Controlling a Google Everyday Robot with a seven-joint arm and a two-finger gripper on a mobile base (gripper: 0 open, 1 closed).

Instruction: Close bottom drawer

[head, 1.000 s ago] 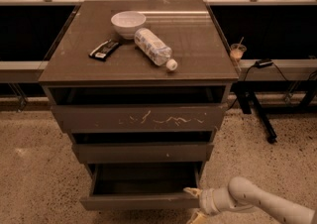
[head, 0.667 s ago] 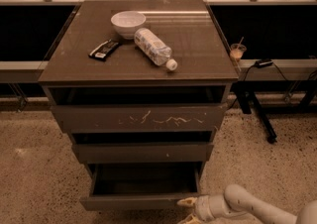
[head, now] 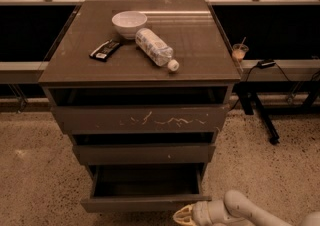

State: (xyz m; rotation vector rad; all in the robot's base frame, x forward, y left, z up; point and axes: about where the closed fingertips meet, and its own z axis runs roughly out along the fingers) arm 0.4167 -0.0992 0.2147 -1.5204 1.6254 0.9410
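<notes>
The bottom drawer is the narrowest of three dark grey-brown drawers. It stands pulled out toward me, and its shallow box is open to view. My gripper is pale. It sits low at the bottom edge of the camera view, just in front of and below the right part of the drawer's front. My white arm reaches in from the lower right.
The scratched top drawer and the middle drawer sit above it, each out a little. On the cabinet top are a white bowl, a lying plastic bottle and a black packet. A black stand leg is on the speckled floor to the right.
My gripper has moved left and down along the bottom drawer's front, from its right end to below its right part. The drawer stands as far out as before.
</notes>
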